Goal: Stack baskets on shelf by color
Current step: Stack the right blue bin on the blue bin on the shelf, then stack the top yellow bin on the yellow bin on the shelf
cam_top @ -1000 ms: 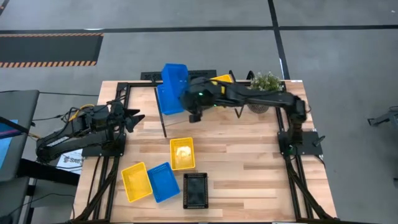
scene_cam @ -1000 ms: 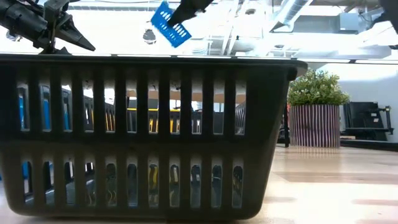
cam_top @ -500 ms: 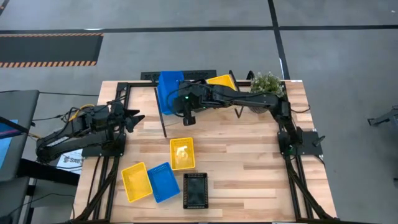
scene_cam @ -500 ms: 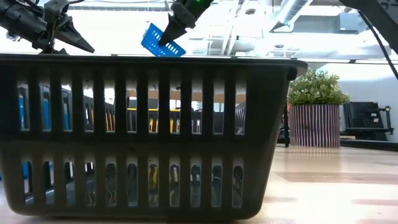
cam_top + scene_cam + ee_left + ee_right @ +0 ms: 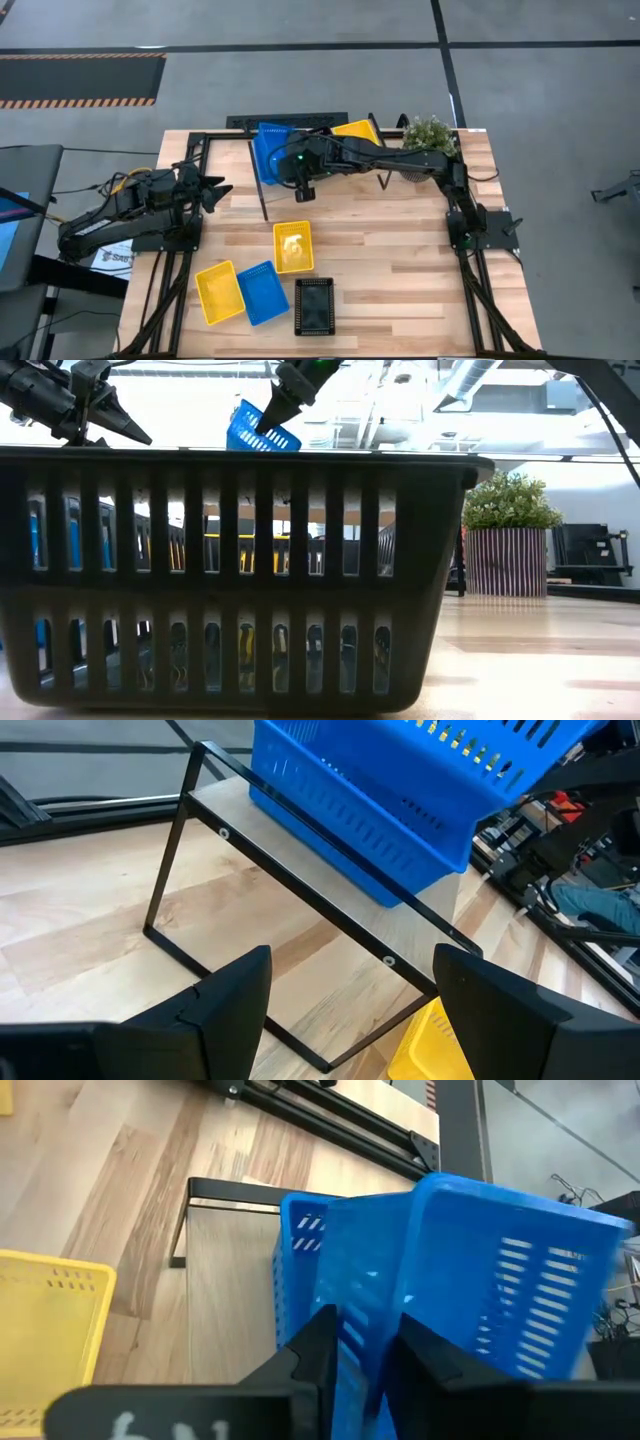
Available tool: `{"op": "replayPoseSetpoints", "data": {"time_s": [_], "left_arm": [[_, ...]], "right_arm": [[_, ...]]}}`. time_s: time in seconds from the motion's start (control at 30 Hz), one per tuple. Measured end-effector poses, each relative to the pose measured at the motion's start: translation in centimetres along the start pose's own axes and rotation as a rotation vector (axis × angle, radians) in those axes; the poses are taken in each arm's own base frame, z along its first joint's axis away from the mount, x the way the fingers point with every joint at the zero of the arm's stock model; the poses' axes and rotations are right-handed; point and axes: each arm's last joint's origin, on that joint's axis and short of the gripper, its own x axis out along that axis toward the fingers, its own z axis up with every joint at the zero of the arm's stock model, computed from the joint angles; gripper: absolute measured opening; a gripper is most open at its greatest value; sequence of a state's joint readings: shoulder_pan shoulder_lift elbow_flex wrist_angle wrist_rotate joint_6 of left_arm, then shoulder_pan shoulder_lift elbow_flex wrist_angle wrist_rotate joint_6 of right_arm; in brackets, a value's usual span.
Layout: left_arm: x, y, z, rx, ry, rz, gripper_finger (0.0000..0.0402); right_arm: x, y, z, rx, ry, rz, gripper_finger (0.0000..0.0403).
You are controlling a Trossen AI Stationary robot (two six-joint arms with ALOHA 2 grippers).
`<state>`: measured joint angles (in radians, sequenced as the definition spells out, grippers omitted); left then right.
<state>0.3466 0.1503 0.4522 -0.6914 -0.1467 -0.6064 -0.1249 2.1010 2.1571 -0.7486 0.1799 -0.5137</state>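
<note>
My right gripper (image 5: 290, 165) is partly open around the wall of a blue basket (image 5: 270, 148) tilted over the left end of the wooden shelf (image 5: 420, 925). In the left wrist view the tilted basket (image 5: 480, 750) sits just above a second blue basket (image 5: 340, 810) that stands on the shelf. I cannot tell whether they touch. A yellow basket (image 5: 355, 130) lies further right on the shelf. My left gripper (image 5: 218, 188) is open and empty, left of the shelf. My right gripper has one side wall of the blue basket (image 5: 365, 1345) at its rim, loosely between its two fingers (image 5: 318, 1350). The fingers come from the table's right, slanting down. The basket is tilted in the low view (image 5: 255, 432), clear of the table, above the blue basket on the shelf.
On the tabletop nearer the front lie a yellow basket (image 5: 293, 246), another yellow basket (image 5: 219, 292), a blue basket (image 5: 262, 292) and a black basket (image 5: 314, 305). A potted plant (image 5: 428, 135) stands at the far right by the shelf.
My right gripper has carried the blue basket down, over the blue basket on the shelf. The carried basket has tipped closer to level. My left gripper has kept still.
</note>
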Motion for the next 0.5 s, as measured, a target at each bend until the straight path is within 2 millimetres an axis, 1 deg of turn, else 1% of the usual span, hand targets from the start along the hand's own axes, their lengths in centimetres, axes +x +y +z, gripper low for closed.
{"op": "replayPoseSetpoints", "data": {"time_s": [0.43,0.5], "left_arm": [[0.00,0.00,0.00,0.000,-0.001,0.000,0.0265],[0.00,0.00,0.00,0.000,-0.001,0.000,0.0265]], "right_arm": [[0.02,-0.10,-0.05,-0.009,0.001,-0.002,0.0163],[-0.25,-0.04,0.07,-0.010,-0.003,-0.002,0.0174]]}}
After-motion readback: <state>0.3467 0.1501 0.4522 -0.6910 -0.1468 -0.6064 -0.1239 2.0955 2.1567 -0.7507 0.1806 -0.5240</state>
